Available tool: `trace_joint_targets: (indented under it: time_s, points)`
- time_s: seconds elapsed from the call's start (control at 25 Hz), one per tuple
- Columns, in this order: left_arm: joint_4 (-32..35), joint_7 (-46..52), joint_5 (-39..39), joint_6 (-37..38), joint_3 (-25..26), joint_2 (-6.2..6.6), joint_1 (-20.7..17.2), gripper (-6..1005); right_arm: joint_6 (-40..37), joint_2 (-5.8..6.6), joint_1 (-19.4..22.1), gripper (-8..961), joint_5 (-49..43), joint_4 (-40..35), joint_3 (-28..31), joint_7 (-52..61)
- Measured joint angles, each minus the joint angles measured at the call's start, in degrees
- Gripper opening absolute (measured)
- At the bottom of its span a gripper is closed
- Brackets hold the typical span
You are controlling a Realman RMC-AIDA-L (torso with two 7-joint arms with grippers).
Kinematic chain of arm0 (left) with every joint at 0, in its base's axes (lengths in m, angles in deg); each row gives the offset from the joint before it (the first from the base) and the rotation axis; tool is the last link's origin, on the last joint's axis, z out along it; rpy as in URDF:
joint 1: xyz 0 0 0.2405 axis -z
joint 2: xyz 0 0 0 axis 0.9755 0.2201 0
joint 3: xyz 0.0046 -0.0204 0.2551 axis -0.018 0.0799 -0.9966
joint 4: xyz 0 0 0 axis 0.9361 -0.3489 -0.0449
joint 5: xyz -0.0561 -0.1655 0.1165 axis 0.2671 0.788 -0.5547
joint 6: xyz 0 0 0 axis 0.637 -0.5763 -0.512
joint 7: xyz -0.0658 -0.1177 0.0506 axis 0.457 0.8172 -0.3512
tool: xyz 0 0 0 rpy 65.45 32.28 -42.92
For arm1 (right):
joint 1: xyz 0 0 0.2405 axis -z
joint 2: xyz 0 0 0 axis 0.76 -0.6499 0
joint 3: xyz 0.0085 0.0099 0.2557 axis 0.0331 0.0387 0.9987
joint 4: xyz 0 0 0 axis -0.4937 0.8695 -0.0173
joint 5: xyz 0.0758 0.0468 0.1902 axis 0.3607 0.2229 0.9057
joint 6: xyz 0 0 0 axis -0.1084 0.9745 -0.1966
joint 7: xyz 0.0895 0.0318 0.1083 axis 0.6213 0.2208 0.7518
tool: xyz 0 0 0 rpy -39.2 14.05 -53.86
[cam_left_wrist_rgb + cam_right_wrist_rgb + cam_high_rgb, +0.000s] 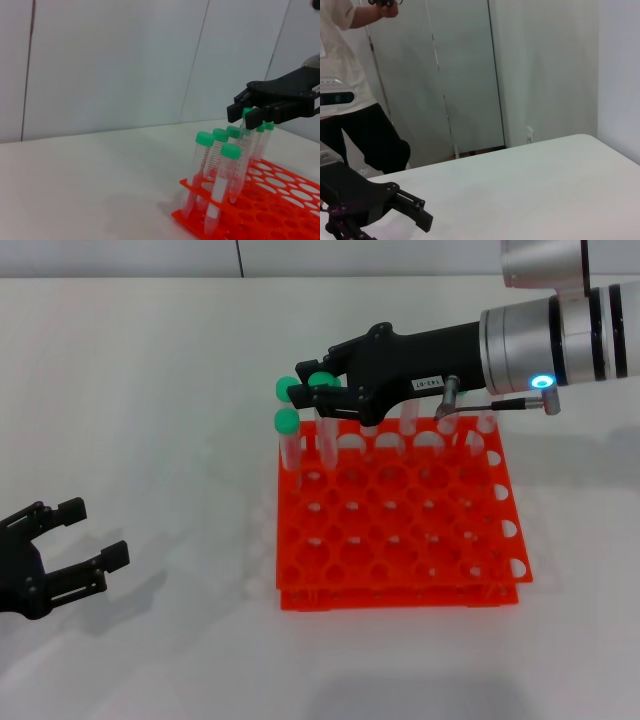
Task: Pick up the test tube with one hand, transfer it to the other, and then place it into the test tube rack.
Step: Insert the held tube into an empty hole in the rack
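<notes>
The labelled black right gripper (318, 392) pinches the slim clear green-capped test tube (244, 131) seemingly over a hole near the far corner of the bright orange-red gridded rack (400, 530) to seat it upright, while the unlabelled black left gripper (85, 535) rests spread, clear, low over the white worktop (150, 420).

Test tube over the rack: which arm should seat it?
Right. The right gripper already grips the test tube above the test tube rack's second row from the far side; the left gripper sits open, well away.
</notes>
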Motion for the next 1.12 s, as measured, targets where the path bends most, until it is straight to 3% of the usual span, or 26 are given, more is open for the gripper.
trace_joint_targets:
  time_s: [1.04, 1.12]
  points:
    - [0.0, 0.14, -1.47, -1.35, 0.0, 0.07, 1.65, 854, 2.2, -0.14, 1.17, 315, 2.31, 1.04, -1.96, -3.05]
    - [0.0, 0.14, -1.61, -1.46, 0.0, 0.08, 1.94, 855, 2.39, -0.14, 1.18, 347, 2.55, 1.06, -2.06, -3.2]
